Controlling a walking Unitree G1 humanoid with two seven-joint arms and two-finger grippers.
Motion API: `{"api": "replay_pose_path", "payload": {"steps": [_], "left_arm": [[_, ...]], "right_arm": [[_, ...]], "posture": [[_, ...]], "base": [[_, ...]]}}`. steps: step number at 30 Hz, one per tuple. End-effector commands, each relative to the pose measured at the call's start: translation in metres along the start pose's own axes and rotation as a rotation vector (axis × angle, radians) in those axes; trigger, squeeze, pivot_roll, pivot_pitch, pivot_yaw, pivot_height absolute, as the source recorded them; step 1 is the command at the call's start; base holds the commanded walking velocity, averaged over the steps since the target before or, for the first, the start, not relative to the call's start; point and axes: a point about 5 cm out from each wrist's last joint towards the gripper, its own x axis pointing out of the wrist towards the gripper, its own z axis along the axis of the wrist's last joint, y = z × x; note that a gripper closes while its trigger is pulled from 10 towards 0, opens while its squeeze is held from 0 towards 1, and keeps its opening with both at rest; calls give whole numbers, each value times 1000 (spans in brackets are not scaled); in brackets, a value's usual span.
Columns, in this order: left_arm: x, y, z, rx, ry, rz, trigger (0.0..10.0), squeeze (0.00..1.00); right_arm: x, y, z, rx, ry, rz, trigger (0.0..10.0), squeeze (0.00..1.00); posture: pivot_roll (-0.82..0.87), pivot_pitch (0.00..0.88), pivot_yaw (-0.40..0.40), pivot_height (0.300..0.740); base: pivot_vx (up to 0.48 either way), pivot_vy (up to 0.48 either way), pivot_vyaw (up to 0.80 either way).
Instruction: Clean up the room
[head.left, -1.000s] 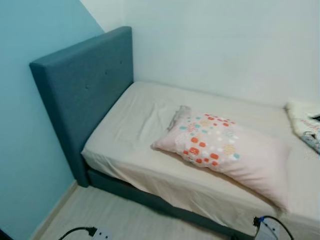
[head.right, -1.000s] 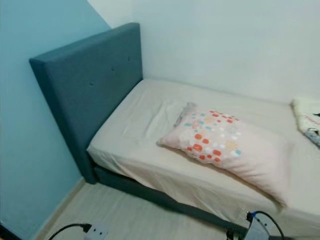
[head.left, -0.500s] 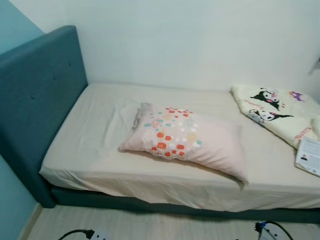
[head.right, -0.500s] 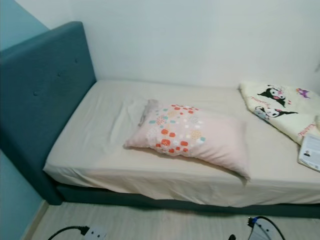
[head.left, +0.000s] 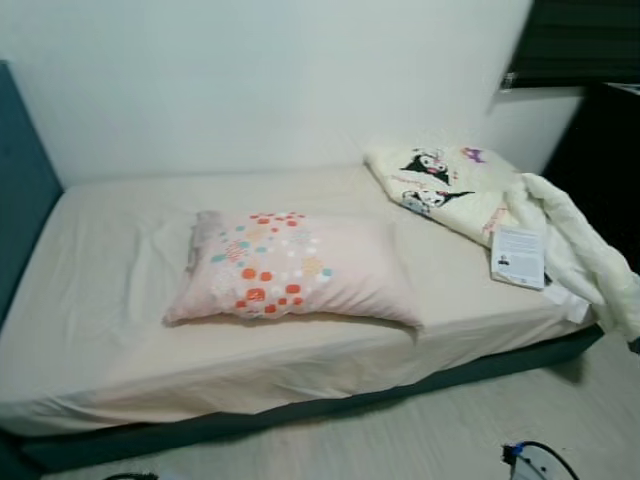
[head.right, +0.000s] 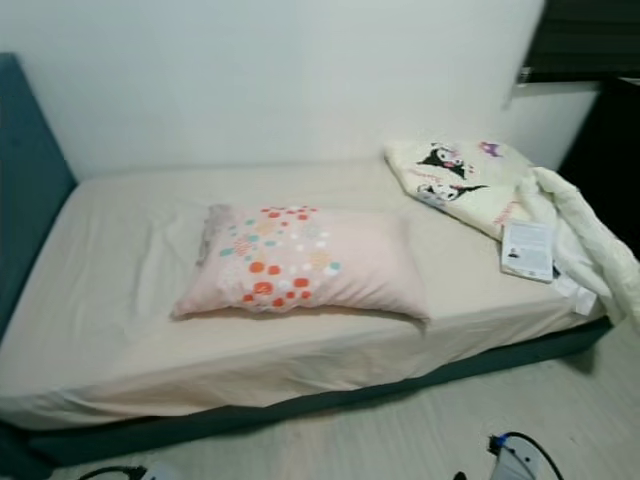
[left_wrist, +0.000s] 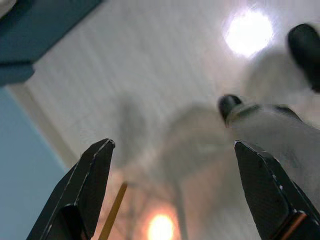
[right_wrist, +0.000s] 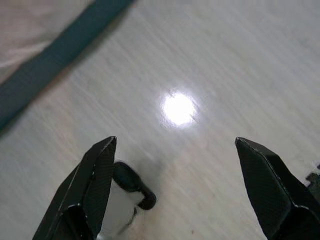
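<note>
A single bed (head.left: 100, 340) with a cream sheet and teal base is seen from above, a pink pillow (head.left: 295, 270) with coloured dots lying near its middle. A crumpled cartoon-print blanket (head.left: 450, 190) is heaped at the foot end, trailing over the edge, with a white booklet (head.left: 518, 257) resting on it. The left gripper (left_wrist: 172, 190) and right gripper (right_wrist: 175, 185) are held low over the pale floor (right_wrist: 210, 60), fingers spread wide, nothing between them.

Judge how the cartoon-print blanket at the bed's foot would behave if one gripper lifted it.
The blanket is probably floppy: it lies crumpled, one end hanging over the bed edge. It would likely sag and trail. The booklet on it may slide off.
</note>
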Motion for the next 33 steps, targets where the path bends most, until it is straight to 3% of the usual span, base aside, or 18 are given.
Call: {"api": "replay_pose_path", "payload": {"steps": [1,3,5,7,12,18,25,27,31,33], "left_arm": [[-1,-7,-6,-11,26,-12,10000,0],[0,-14,-3,-8,22,-23,10000,0],[0,-31,5,1,11,-48,10000,0],[0,-36,8,10,7,-57,10000,0],[1,-46,19,12,-11,-76,10000,0],[1,-46,21,11,-14,-75,10000,0],[1,-11,3,7,3,-41,10000,0],[-1,7,-5,4,18,-26,10000,0],[-1,11,-7,4,22,-22,10000,0],[-2,16,-10,0,28,-9,10000,0]], "right_arm": [[-1,3,-6,-8,18,5,10000,0],[-1,3,-7,-12,18,5,10000,0],[-1,3,-7,-34,12,-3,10000,0],[-1,3,-7,-39,5,-9,10000,0],[-1,3,-6,-11,8,-5,10000,0],[-1,4,-6,-24,12,-5,10000,0],[-1,8,-6,-33,0,10,10000,0],[0,10,-7,-48,4,20,10000,0],[-1,12,-8,-50,4,27,10000,0],[1,20,0,-114,-23,85,10000,0]], "posture": [[-39,0,-57,740],[-39,0,-57,740],[-37,0,-57,740],[-37,0,-57,740],[-35,0,-52,740],[-35,0,-49,740],[-40,0,-43,740],[-41,0,-42,740],[-41,0,-43,740],[-42,0,-43,740]], "base": [[0,0,-756],[0,0,-763],[0,0,-763],[0,0,-588],[323,0,-184],[436,0,-751],[425,0,0],[424,0,0],[424,0,0],[341,0,0]]}}
